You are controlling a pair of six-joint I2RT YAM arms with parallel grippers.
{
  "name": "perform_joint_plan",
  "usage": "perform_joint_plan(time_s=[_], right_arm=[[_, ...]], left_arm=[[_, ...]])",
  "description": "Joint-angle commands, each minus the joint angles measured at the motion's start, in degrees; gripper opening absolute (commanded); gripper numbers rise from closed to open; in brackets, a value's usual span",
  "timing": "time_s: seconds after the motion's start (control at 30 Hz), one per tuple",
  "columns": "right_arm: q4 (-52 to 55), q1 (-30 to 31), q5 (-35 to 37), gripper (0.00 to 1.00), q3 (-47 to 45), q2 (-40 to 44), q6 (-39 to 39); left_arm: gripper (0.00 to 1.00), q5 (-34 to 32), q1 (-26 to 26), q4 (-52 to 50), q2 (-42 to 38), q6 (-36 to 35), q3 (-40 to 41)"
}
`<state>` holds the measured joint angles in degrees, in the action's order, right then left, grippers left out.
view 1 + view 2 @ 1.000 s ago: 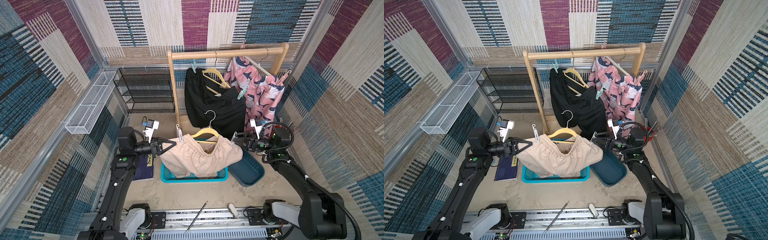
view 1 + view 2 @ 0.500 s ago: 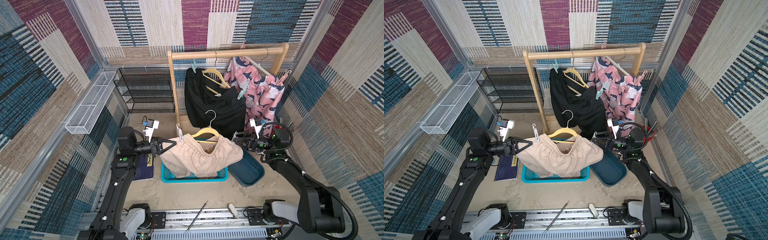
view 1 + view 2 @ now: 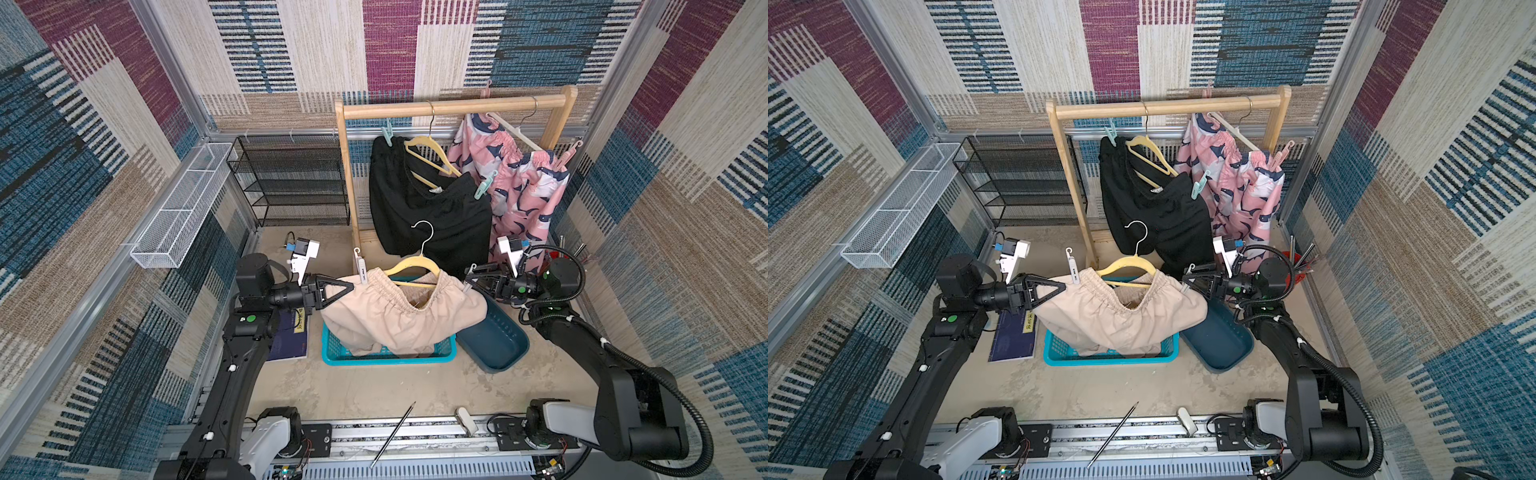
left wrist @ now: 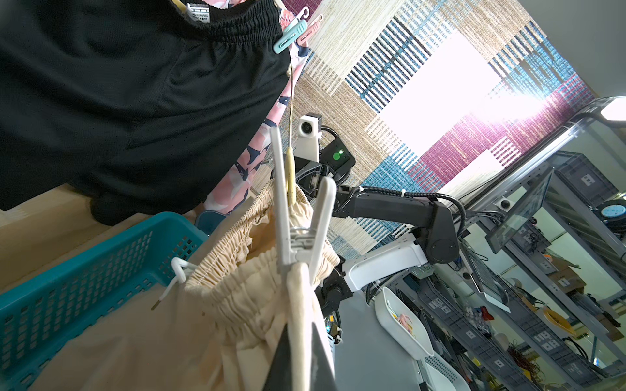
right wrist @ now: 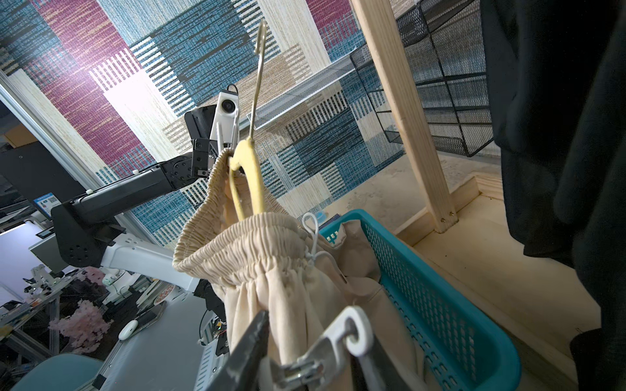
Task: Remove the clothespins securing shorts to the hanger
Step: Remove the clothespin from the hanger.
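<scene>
Top views first: in both top views the beige shorts (image 3: 399,320) hang on a yellow hanger (image 3: 411,266) above a teal basket (image 3: 386,358), held up between the two arms. The left hand (image 3: 352,286) is clenched on the waistband's corner, with the left-end clothespin (image 3: 1072,270) standing upright just beside its tips. The right hand (image 3: 1183,281) meets the other corner, where only the hook of the right-end clothespin (image 3: 1190,268) shows. These views also take in the black shorts (image 3: 428,208) and pink shorts (image 3: 519,187) on the wooden rack (image 3: 453,107), each pegged at both ends.

Left wrist view shows what the top views cannot: the left-end clothespin (image 4: 298,220) is white and bites the gathered waistband, and beige cloth is pinched between the dark fingers (image 4: 281,365).

Right wrist view shows the right-end clothespin (image 5: 338,338) lying between the right hand's fingers (image 5: 250,345) together with a fold of the shorts. I cannot tell whether they are pressing on it.
</scene>
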<state>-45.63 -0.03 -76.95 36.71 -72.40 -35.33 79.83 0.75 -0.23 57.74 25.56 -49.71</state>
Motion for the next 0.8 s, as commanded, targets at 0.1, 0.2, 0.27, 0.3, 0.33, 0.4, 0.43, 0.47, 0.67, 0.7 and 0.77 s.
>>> perform_joint_plan(time_s=[0.1, 0.2, 0.27, 0.3, 0.33, 0.4, 0.43, 0.47, 0.67, 0.7, 0.77], right_arm=[[-3.6, 0.3, 1.0, 0.20, -0.4, 0.1, -2.5], [-2.9, 0.3, 2.7, 0.13, -0.4, 0.5, -3.2], [-2.2, 0.3, 3.8, 0.09, -0.4, 0.8, -3.4], [-1.8, 0.3, 4.2, 0.08, -0.4, 0.9, -3.5], [-1.0, 0.3, 5.4, 0.07, -0.4, 1.3, -3.6], [1.0, 0.3, 6.7, 0.05, 0.2, 2.0, -3.3], [1.6, 0.3, 7.2, 0.04, 0.3, 2.4, -3.4], [2.1, 0.3, 7.8, 0.03, 0.6, 2.8, -3.5], [10.1, 0.2, 12.5, 0.02, 3.6, 4.6, -1.5], [14.3, 0.2, 14.5, 0.02, 4.7, 5.2, 0.3], [24.2, 0.1, 19.6, 0.02, 7.6, 6.5, 5.5]], left_arm=[[0.00, 1.5, -0.1, 2.5, 0.1, 1.0, 0.0], [0.00, 1.1, -0.3, 2.5, 0.2, 0.9, 0.1], [0.00, 0.9, -0.3, 2.5, 0.6, 1.0, 0.2], [0.00, 1.0, -0.3, 2.5, 0.7, 1.1, 0.2], [0.00, 1.0, -0.3, 2.5, 0.9, 1.1, 0.2], [0.00, 0.8, -0.4, 2.5, 1.1, 1.2, 0.2], [0.00, 1.0, -0.5, 2.5, 1.2, 1.2, 0.1], [0.00, 0.9, -0.5, 2.5, 1.2, 1.2, 0.1], [0.00, 0.5, -0.5, 2.5, 1.3, 1.2, 0.2], [0.00, 0.5, -0.5, 2.6, 1.2, 1.3, 0.2], [0.00, 0.2, -0.5, 2.6, 1.2, 1.4, 0.3]])
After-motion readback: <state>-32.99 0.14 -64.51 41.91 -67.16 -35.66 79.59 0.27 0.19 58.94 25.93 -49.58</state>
